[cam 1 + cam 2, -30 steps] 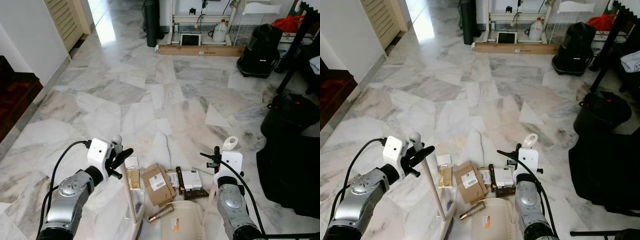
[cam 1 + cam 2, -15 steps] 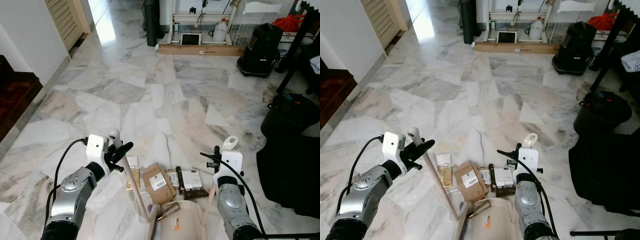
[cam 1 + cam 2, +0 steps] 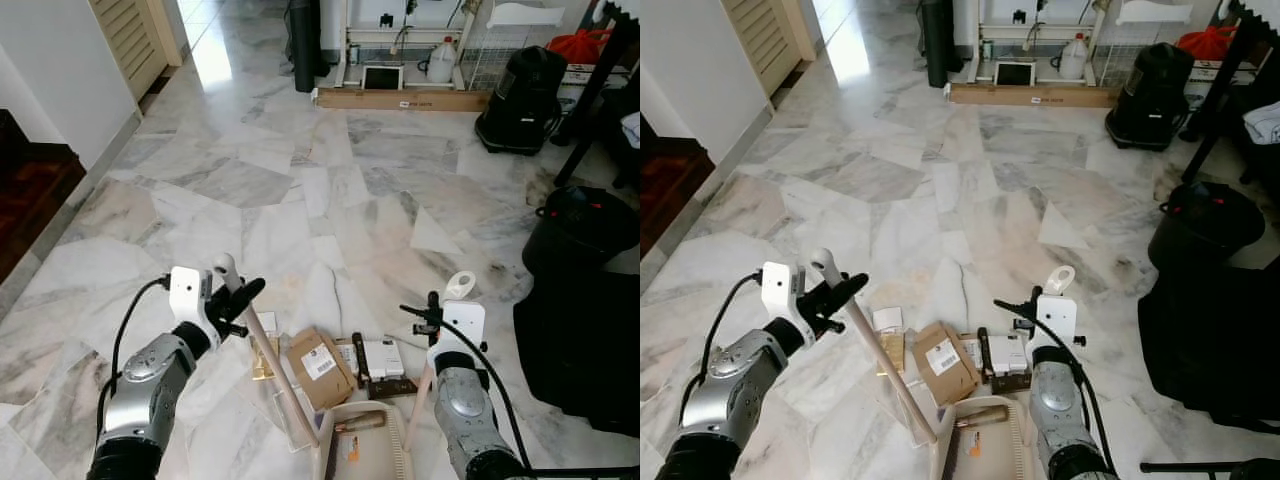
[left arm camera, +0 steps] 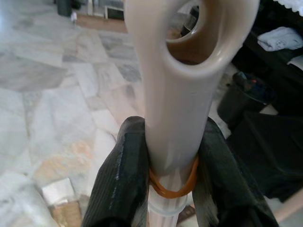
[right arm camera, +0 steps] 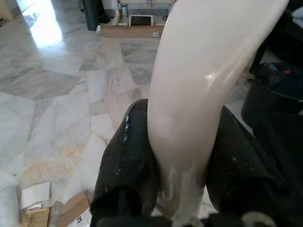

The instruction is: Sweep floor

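marble floor (image 3: 300, 180), cardboard scraps (image 3: 318, 366) (flattened), dustpan (image 3: 365, 455)

left hand (image 3: 232, 298) clamped, right hand (image 3: 432, 318) clamped

The floor (image 3: 300, 190) is showing grey-veined white marble; the broom handle (image 3: 885, 370) is looking beige, the dustpan (image 3: 365, 455) cream, the cardboard (image 3: 318, 368) brown.
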